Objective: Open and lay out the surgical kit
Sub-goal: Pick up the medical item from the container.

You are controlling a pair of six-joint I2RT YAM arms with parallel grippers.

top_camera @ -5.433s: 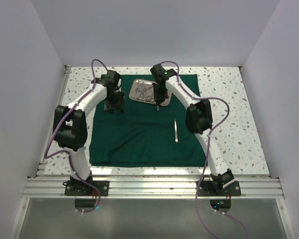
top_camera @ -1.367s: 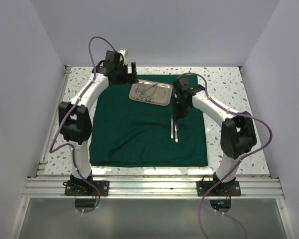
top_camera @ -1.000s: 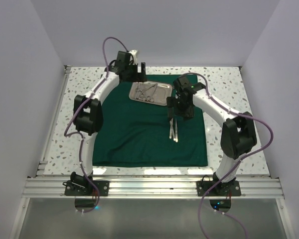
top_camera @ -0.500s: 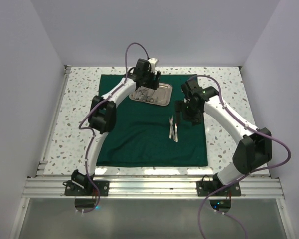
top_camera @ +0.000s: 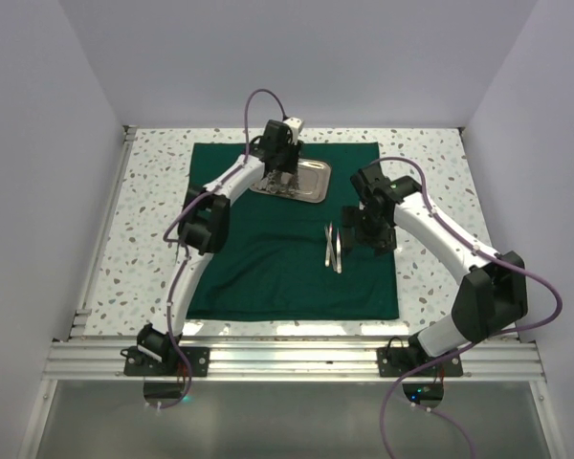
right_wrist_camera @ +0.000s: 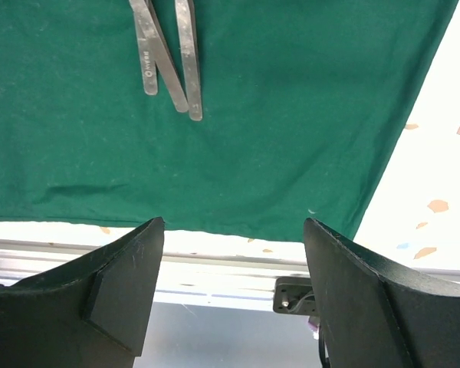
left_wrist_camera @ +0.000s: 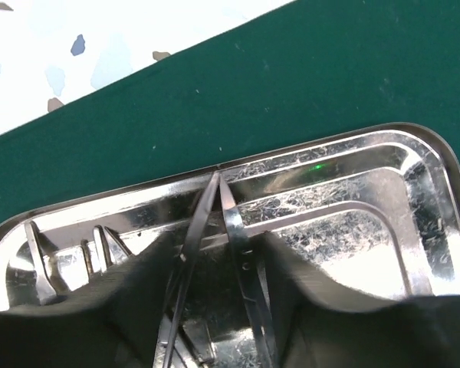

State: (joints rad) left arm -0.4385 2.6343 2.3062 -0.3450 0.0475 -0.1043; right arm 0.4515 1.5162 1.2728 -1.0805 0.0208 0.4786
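Note:
The surgical kit's dark green cloth [top_camera: 258,268] lies spread flat. At its far edge sits the shiny steel tray [top_camera: 316,184], with slim silver scissor-like instruments [left_wrist_camera: 234,222] in it. My left gripper [top_camera: 279,175] reaches down into the tray [left_wrist_camera: 414,153]. Its jaws [left_wrist_camera: 215,251] have narrowed round two instrument arms, and a gap still shows between them. Whether the pads touch the metal I cannot tell. Three slim instruments, two of them crossed, lie on the cloth's right half. My right gripper [top_camera: 366,229] hovers just right of them, open and empty [right_wrist_camera: 234,230], with the instruments [right_wrist_camera: 169,61] ahead of it.
Speckled white tabletop [top_camera: 430,191] borders the cloth on all sides. An aluminium rail [top_camera: 287,359] with both arm bases runs along the near edge, and pale walls close the left, right and back. The right arm's mount [right_wrist_camera: 291,295] shows below the cloth's near edge.
My left arm swung right from the cloth's back left corner to the tray, lowered into it and narrowed its jaws. My right gripper drew back to the right, away from the tray.

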